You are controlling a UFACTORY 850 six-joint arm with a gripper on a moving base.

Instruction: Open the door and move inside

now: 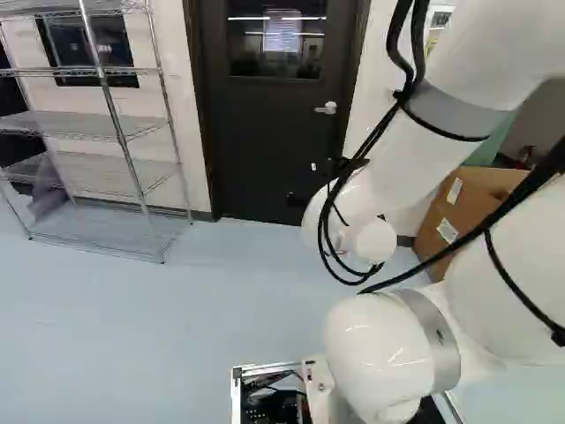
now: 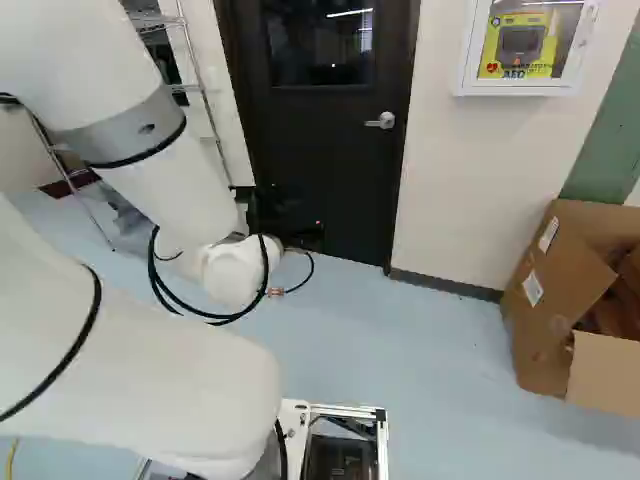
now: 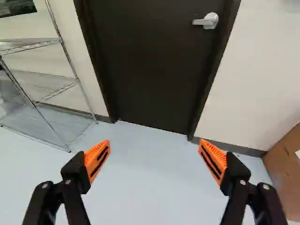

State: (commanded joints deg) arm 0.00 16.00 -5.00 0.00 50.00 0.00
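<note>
**Well short of the handle, wide open**

Faces the shut door [image 3: 145,70] with an empty gripper [image 3: 154,143], orange pads [image 3: 97,159] spread far apart and touching nothing. Has the handle [image 3: 204,21] well ahead, off toward the right finger's side rather than centred between the two. Looks to be at the approach, with all the opening and going through left to do.

Calls next, most likely, for driving nearer and lining up on the handle before closing. Could miss through poor sideways aim: going straight ahead from here, would probably meet bare door. Correcting too far right, might knock the frame [image 3: 212,68], just beside the handle. Closing too early or too shallowly, might pinch only the free end and slip off on turning. Pushing or pulling before freeing the latch, would load the wrist against a shut door. Cannot tell which way to swing it.

Needs care with the base too. Could clip the shelves [image 1: 88,124], ahead and to the left, or the box [image 2: 545,300], ahead and to the right, by turning wide or coming in at a slant.
</note>
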